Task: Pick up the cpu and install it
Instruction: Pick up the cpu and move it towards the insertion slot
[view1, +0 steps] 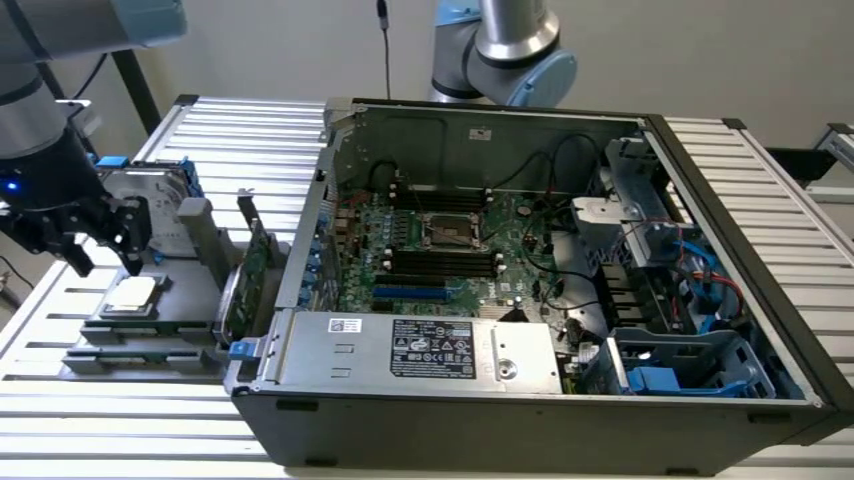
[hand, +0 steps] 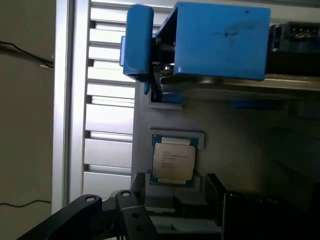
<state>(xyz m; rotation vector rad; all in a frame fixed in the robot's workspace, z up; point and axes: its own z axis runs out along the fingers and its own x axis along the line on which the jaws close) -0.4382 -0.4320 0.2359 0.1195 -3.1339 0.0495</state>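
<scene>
Jaws spread, hanging just above the cpu (view1: 134, 295) at their five o'clock — light, stiff, probably fragile underneath — best pinched by two opposite edges.

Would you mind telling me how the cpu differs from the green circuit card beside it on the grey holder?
The cpu is a small square with a dull silver top; the green circuit card is long and narrow. The cpu lies flat, while the green circuit card stands on edge. Both sit in the grey holder outside the computer case.
</scene>
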